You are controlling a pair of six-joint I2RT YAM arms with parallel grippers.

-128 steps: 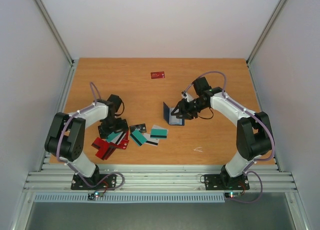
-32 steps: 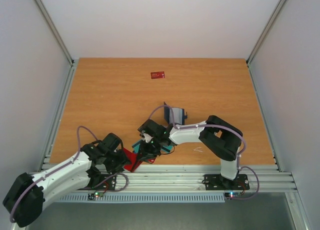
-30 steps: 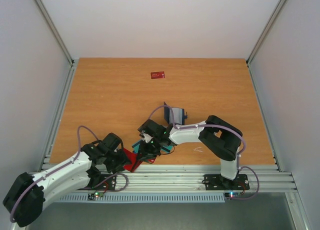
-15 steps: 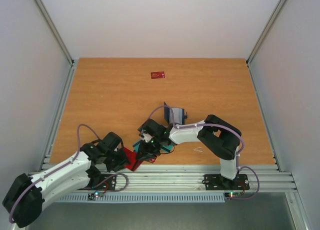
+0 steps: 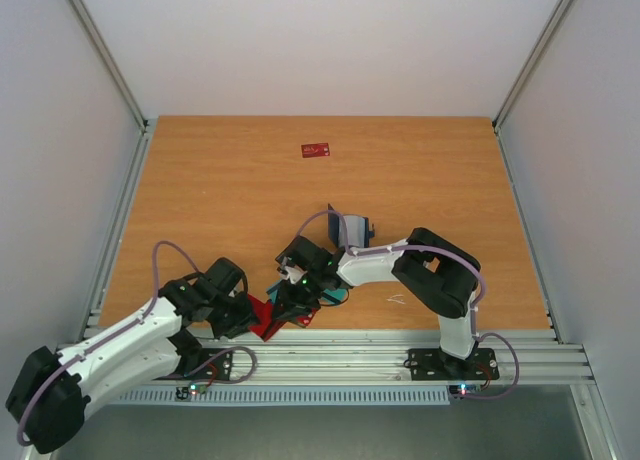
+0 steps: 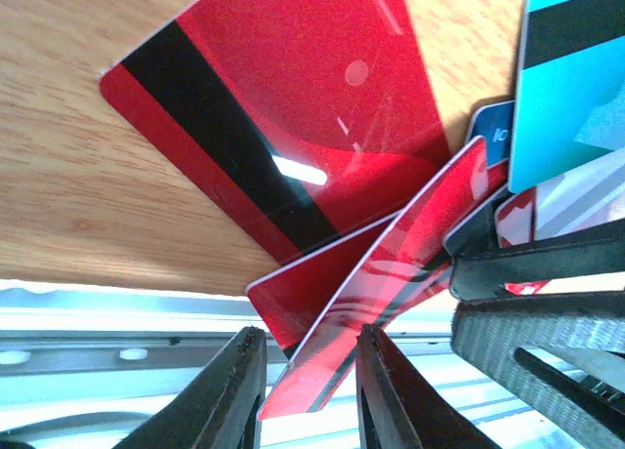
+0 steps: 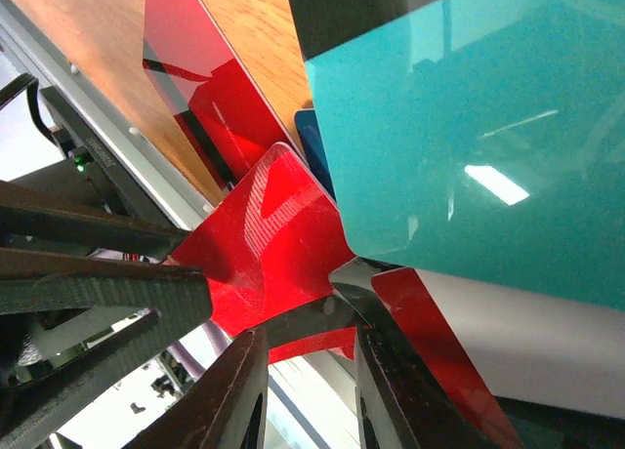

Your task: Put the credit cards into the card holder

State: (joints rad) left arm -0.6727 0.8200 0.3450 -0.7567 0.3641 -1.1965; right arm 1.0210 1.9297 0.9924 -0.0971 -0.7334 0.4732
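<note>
Closes on a tilted red card (image 6: 391, 273) between the two black fingers (image 6: 229, 395) of the left gripper (image 6: 311, 337), one corner low in the gap, its edges touching both. Looks ahead onto a second red card (image 6: 293, 107), flat on the wooden table (image 6: 88, 205), black stripe up. Finds a third red card (image 6: 293, 295) under the tilted one, just beyond the fingertips. Sees, ahead and right, a teal card (image 6: 571, 88) over a blue card (image 6: 493, 135) and a white card (image 6: 586, 200). Meets black fingers (image 6: 547, 273) of the right gripper (image 6: 469, 295) close on the right, a red sliver between them.

Nothing fully legible; white letter fragments on the blue card (image 6: 491, 137); the far red card (image 5: 316, 150) bears blurred print.
</note>
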